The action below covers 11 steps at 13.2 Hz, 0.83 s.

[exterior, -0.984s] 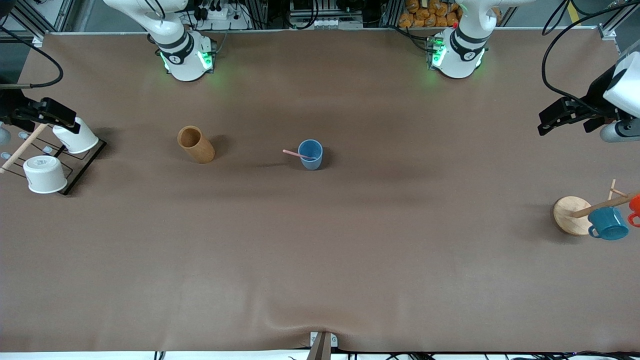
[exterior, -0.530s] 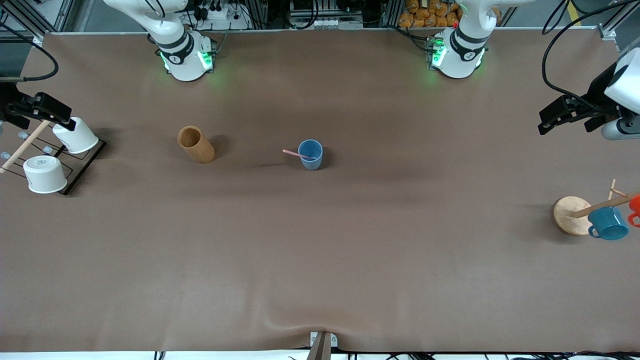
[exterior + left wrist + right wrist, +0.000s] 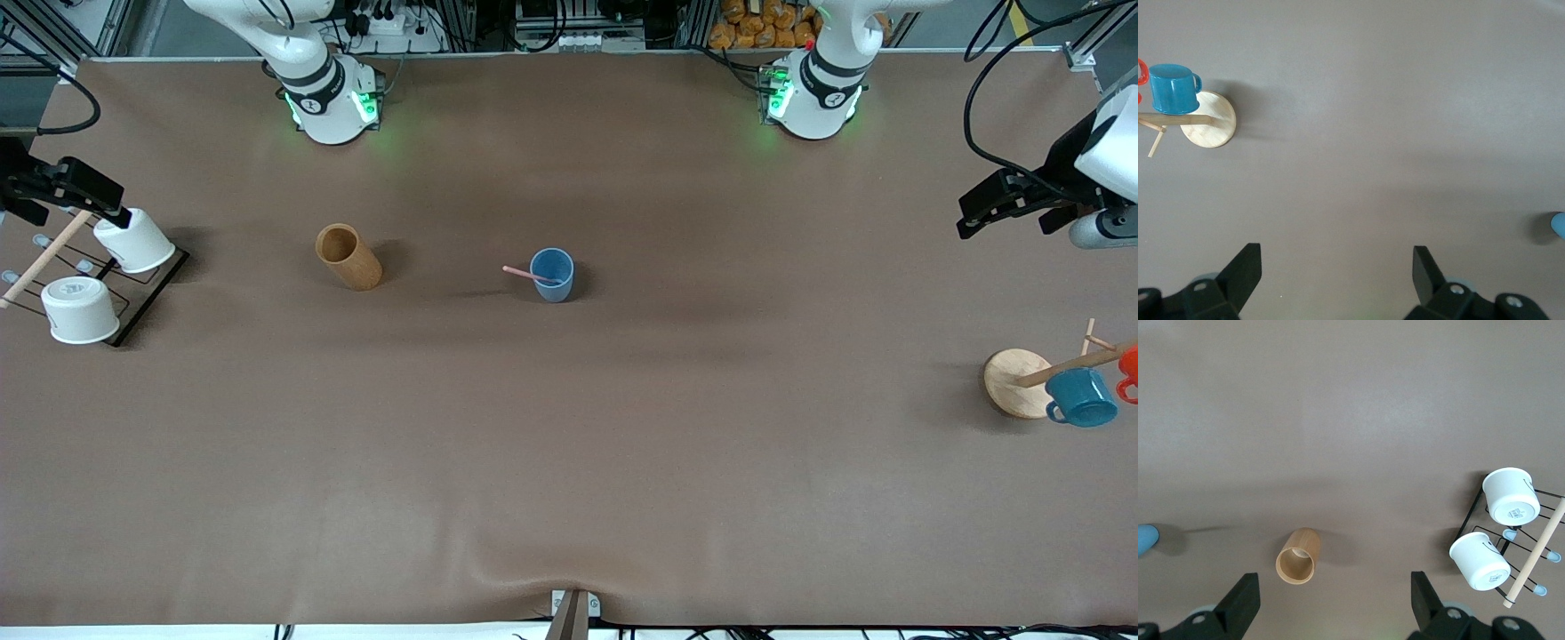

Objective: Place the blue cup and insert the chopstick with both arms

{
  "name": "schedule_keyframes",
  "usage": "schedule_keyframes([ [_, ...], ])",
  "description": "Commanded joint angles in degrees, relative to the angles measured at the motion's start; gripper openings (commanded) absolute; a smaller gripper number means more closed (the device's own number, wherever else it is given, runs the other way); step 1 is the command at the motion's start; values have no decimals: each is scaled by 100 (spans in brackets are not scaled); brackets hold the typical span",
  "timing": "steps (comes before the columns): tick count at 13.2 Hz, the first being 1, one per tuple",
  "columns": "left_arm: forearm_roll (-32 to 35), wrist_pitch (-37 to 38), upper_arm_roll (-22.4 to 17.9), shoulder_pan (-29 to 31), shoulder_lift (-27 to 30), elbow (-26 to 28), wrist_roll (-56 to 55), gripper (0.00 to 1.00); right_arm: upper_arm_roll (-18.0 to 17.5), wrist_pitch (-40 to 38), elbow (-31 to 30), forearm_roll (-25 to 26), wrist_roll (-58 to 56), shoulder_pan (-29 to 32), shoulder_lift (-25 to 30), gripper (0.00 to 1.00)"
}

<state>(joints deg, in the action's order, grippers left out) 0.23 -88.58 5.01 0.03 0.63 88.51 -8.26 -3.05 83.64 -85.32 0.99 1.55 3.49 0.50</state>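
The blue cup (image 3: 552, 275) stands upright in the middle of the table. The pale-pink chopstick (image 3: 524, 273) rests in it, leaning out over the rim toward the right arm's end. A sliver of the cup shows in the left wrist view (image 3: 1558, 225) and in the right wrist view (image 3: 1146, 539). My left gripper (image 3: 971, 218) is open and empty, up over the left arm's end of the table; its fingers (image 3: 1245, 268) stand wide apart. My right gripper (image 3: 105, 203) is open and empty over the cup rack at the right arm's end.
A tan wooden cylinder cup (image 3: 348, 256) stands between the blue cup and the rack. Two white cups (image 3: 80, 308) sit on the black wire rack (image 3: 153, 293). A mug tree with a round wooden base (image 3: 1013, 382) holds a teal mug (image 3: 1080, 397) and an orange mug (image 3: 1129, 364).
My right gripper has barely moved. My left gripper has shifted only slightly. The cup and chopstick have not moved.
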Motion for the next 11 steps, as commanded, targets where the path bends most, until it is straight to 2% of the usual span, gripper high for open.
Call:
schedule_keyframes([
  [1, -23, 165, 8, 15, 60, -53, 96, 100, -46, 47, -90, 24, 39, 64, 108, 100],
  [11, -41, 200, 8, 32, 60, -106, 105, 100, -38, 38, -99, 15, 47, 55, 108, 100],
])
